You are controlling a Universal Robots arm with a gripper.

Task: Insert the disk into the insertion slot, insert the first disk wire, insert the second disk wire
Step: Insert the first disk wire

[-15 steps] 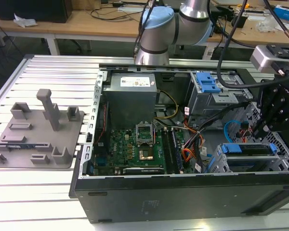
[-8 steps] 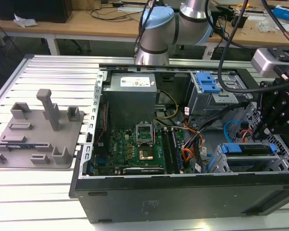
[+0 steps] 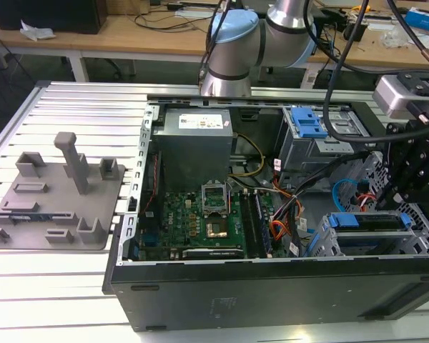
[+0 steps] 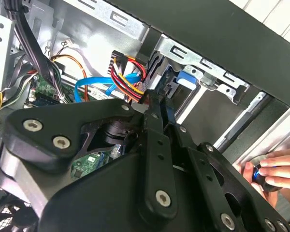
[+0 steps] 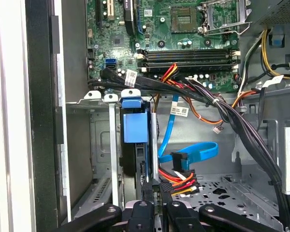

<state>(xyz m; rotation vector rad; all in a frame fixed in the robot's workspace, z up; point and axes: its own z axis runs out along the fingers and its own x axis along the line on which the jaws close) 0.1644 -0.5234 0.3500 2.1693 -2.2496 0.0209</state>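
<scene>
The disk (image 5: 135, 128), in its bright blue carrier, sits edge-on inside the insertion slot (image 5: 102, 140), a low grey cage. In the exterior view the disk (image 3: 365, 220) lies in the insertion slot (image 3: 322, 243) at the case's near right corner. My gripper (image 5: 157, 187) hangs just behind the disk, shut on the connector of a red, yellow, orange and black disk wire (image 5: 181, 182). The second wrist view shows my gripper (image 4: 157, 104) pinching that wire (image 4: 130, 79) next to the blue carrier (image 4: 186, 79). A blue flat disk wire (image 5: 195, 151) lies loose beside it.
A black cable bundle (image 5: 232, 121) crosses above the cage. The motherboard (image 3: 200, 214) and a taller bay with a blue latch (image 3: 309, 127) lie farther in. A person's hand (image 4: 275, 166) rests at the case edge. A grey fixture plate (image 3: 53, 196) sits outside, on the exterior view's left.
</scene>
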